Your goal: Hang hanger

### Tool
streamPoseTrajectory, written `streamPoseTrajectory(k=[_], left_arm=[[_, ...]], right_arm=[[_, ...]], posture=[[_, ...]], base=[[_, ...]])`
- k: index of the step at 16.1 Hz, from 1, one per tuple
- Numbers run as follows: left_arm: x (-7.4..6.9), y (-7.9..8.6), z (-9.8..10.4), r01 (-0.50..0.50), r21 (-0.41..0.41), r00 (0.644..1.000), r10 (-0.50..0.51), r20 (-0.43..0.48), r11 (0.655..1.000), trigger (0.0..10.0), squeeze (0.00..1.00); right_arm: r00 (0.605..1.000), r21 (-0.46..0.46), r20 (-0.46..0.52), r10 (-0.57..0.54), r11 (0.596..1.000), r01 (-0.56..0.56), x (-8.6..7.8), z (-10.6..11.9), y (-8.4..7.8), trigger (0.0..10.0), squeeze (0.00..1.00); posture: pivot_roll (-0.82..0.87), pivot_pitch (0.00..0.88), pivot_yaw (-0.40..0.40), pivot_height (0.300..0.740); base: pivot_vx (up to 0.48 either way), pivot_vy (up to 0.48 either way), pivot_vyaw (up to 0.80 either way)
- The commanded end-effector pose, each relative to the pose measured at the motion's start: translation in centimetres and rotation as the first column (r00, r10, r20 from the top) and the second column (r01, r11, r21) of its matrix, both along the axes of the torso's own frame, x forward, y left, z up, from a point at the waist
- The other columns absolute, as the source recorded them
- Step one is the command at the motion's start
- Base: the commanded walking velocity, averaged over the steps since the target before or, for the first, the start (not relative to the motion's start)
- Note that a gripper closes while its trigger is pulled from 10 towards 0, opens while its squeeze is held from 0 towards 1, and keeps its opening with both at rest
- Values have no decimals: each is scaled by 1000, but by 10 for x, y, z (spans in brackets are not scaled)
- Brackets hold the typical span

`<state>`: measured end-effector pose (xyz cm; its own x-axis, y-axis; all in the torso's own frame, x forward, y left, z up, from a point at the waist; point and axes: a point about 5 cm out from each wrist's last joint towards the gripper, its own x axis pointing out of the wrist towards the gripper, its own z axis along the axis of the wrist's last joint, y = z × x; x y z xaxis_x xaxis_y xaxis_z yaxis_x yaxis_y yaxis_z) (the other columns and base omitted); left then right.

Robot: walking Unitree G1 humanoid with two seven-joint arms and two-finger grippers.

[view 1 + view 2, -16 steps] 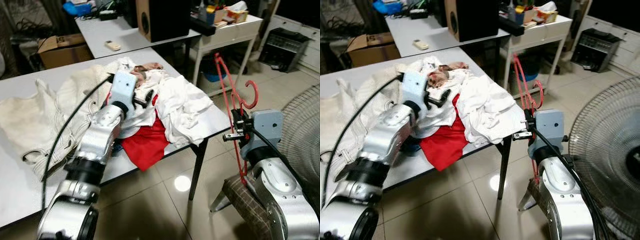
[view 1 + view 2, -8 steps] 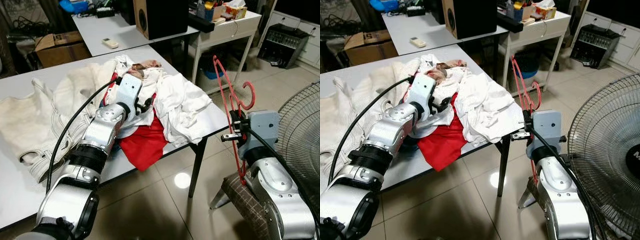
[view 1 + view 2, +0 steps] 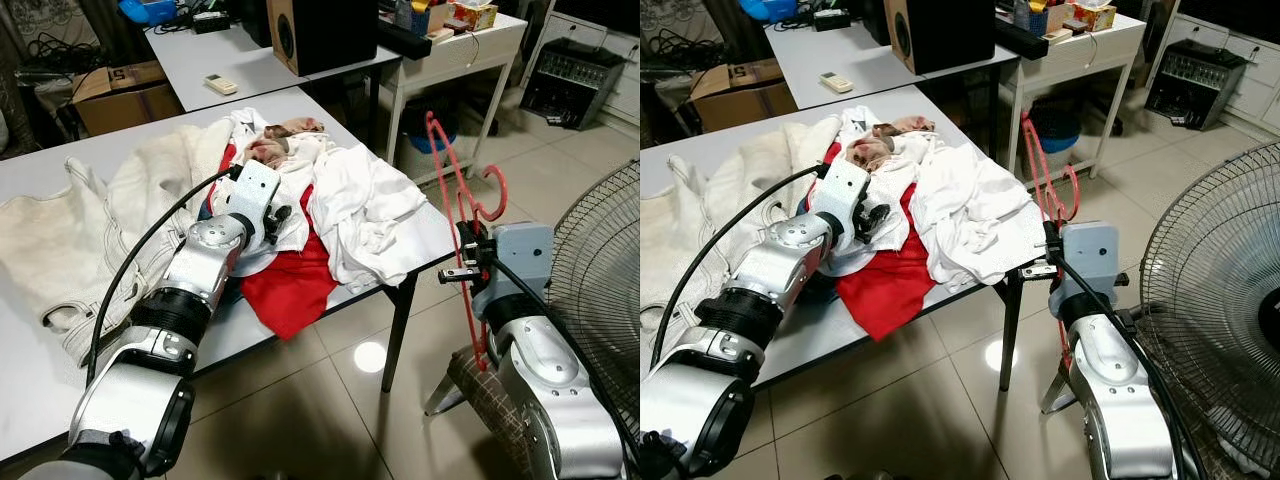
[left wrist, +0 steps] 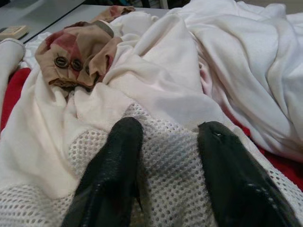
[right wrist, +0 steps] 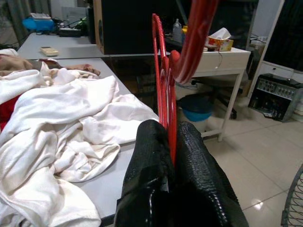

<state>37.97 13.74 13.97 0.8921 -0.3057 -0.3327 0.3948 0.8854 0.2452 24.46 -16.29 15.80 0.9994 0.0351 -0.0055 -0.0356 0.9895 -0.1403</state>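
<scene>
In the left eye view we see a grey table [image 3: 40,380] heaped with laundry: a cream garment [image 3: 90,230] on the robot's left, a white shirt [image 3: 370,215] near the table's right corner and a red cloth [image 3: 295,285] hanging over the front edge. Our left gripper [image 3: 278,215] lies on the middle of the heap. Beyond the table's right corner our right gripper [image 3: 462,255] holds the red hanger [image 3: 455,185] upright, one shoulder end uppermost and hook out to the right, well above the tiled floor [image 3: 330,410]. A standing fan [image 3: 605,260] rises just to the right of that arm.

In the right eye view the same scene repeats, and we also note a black speaker [image 3: 940,30] on a 2nd table behind, with a remote control [image 3: 836,82] near it.

In the left wrist view the 2 black fingers [image 4: 113,175] are spread apart and rest on a white mesh fabric [image 4: 170,179], grasping nothing. A tan and red garment with 3 buttons [image 4: 78,54] lies just beyond.

In the right wrist view the 2 fingers [image 5: 149,179] are clenched on the hanger's red wire, which stands straight up between them, beside the table edge and apart from the laundry.
</scene>
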Motion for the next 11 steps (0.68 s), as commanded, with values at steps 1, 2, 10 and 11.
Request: streamPoseTrajectory(k=[1,2,10,11], left_arm=[[2,2,3,4,22,1000,-4,7,1000,0,0],[2,3,2,-1,23,1000,1,6,1000,0,0],[0,10,-2,-32,-13,999,32,20,999,0,0],[0,11,-2,-37,-27,999,38,25,999,0,0]], right_arm=[[1000,-1,5,-2,1000,2,-2,-1,1,10000,0],[1000,-3,5,1,1000,-1,-1,-1,2,10000,0],[1000,-2,9,1,1000,-1,2,0,1,10000,0],[1000,-2,5,-2,1000,2,1,-1,1,10000,0]], posture=[[-90,0,99,740],[-89,0,95,740],[-81,0,78,740],[-83,0,78,740]], base=[[0,0,0],[0,0,0],[0,0,0],[0,0,0]])
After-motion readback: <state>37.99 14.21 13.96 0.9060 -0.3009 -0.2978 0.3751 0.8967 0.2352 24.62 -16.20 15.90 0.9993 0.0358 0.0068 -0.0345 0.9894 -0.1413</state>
